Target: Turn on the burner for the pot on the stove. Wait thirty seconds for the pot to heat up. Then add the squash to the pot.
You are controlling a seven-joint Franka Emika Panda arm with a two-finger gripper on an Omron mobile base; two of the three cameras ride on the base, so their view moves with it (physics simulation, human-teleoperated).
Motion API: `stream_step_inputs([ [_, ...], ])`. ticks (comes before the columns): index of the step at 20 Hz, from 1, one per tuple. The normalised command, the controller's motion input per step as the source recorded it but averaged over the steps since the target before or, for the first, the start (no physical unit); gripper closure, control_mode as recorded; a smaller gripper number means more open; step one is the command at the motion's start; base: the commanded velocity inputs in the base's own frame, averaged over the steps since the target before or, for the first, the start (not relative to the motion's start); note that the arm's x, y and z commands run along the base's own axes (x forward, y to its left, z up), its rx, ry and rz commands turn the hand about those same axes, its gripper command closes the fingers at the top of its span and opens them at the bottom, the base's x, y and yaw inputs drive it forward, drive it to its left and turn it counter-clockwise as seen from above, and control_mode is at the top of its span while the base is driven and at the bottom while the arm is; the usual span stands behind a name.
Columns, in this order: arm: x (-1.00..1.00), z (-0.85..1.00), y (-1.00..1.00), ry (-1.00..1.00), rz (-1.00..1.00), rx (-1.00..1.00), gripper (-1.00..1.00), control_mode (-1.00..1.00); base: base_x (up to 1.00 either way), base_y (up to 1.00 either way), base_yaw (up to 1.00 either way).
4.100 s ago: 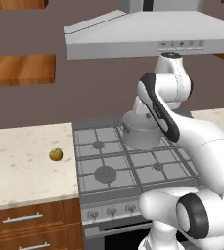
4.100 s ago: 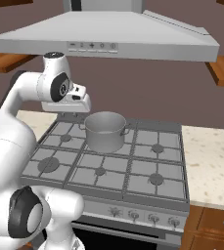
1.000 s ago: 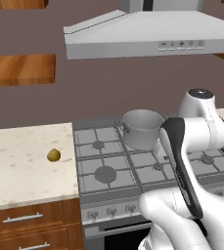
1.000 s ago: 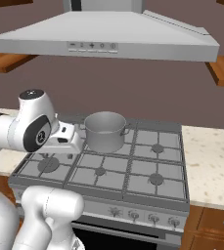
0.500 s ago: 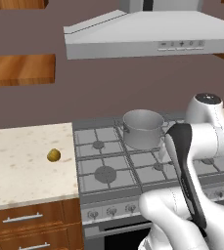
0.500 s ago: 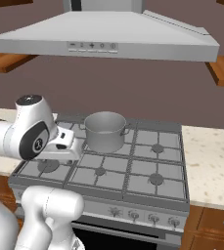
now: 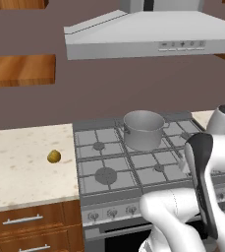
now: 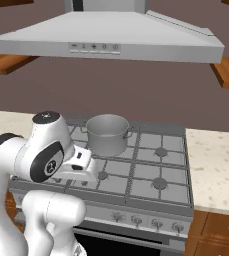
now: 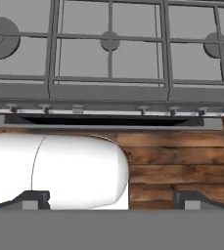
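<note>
Squash (image 7: 54,156) way off left on the speckled counter (image 7: 20,167), well apart from the stove (image 7: 133,162).

Sitting loose on the counter, nothing touching it. Further right, pot (image 7: 143,129) parked upright on a back grate near the middle of the cooktop, hood (image 7: 148,37) hanging overhead. Front knob row (image 8: 146,220) visible along the stove edge. Gripper (image 9: 111,199) down low in front of the stove, fingertips (image 9: 33,199) spread wide apart with nothing between them, aimed at the front grates and wood floor (image 9: 177,161).
</note>
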Motion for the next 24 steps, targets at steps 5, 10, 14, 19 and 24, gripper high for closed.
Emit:
stream_step_inputs([
  [5, -0.3, -0.45, -0.59, 0.0, -0.01, 0.0, -1.0, -1.0, 0.0, 0.0, 0.0],
  [10, -0.26, -0.44, -0.54, 0.0, 0.01, 0.0, -1.0, -1.0, 0.0, 0.0, 0.0],
  [14, -0.23, -0.54, -0.45, 0.0, 0.08, 0.0, -1.0, -1.0, 0.0, 0.0, 0.0],
  [19, -0.29, -0.63, -0.43, 0.0, 0.1, 0.0, -1.0, -1.0, 0.0, 0.0, 0.0],
  [24, -0.38, -0.71, -0.41, -0.04, 0.16, -0.04, -1.0, -1.0, 0.0, 0.0, 0.0],
])
